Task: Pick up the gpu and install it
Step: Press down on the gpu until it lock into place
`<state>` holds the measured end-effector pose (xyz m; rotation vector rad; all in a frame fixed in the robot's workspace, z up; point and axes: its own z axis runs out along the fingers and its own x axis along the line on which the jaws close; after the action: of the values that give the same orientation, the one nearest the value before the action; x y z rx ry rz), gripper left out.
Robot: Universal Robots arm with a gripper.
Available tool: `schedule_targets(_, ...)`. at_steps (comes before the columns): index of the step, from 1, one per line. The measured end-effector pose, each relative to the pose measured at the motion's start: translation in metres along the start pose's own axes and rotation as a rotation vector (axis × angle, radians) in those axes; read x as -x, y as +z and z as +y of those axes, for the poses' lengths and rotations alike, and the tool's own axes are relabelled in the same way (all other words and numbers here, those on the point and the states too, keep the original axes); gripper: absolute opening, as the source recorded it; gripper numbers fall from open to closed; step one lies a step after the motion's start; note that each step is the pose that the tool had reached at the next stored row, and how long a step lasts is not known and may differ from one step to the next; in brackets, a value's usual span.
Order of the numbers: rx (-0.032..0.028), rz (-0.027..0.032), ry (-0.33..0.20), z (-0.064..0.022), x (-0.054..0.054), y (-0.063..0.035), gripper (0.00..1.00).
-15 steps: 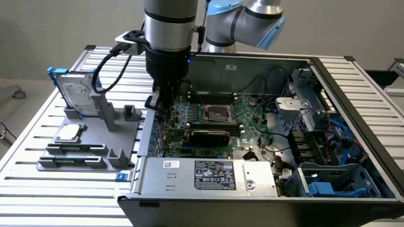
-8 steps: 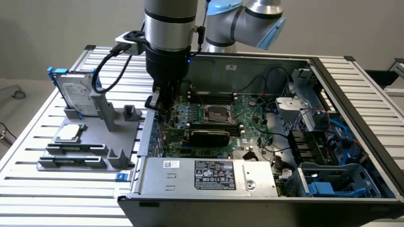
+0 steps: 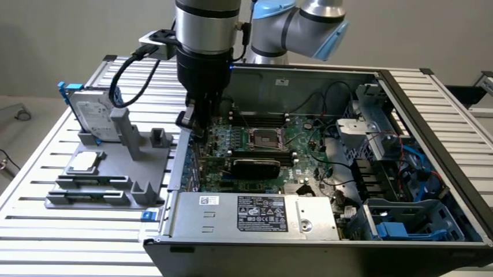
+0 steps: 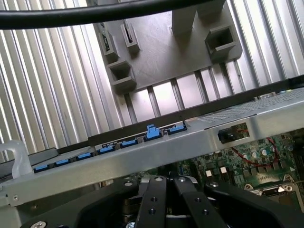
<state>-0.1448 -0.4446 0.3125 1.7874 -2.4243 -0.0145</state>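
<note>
Saw the gpu (image 3: 256, 166) inside the case (image 3: 308, 86), standing on its edge on the board (image 3: 312, 151), black shroud turned toward the camera of the exterior view. Reached with one end almost to the case wall at the exterior view's left. Found the gripper (image 3: 194, 130) (image 4: 166, 183) low over that same end, just beside the wall, fingers (image 4: 153, 199) pressed together, narrow, with nothing clearly held between them. Could not tell whether touched the gpu or hung just above it. Lay well apart from both, on the table outside the case, the grey fixture (image 3: 115, 173).
</note>
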Motion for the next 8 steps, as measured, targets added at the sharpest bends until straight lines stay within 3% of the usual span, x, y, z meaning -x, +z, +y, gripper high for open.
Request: schedule_targets(8, 0.0007, -0.0032, -0.005, -0.0149, 0.005, -0.0022, 0.11)
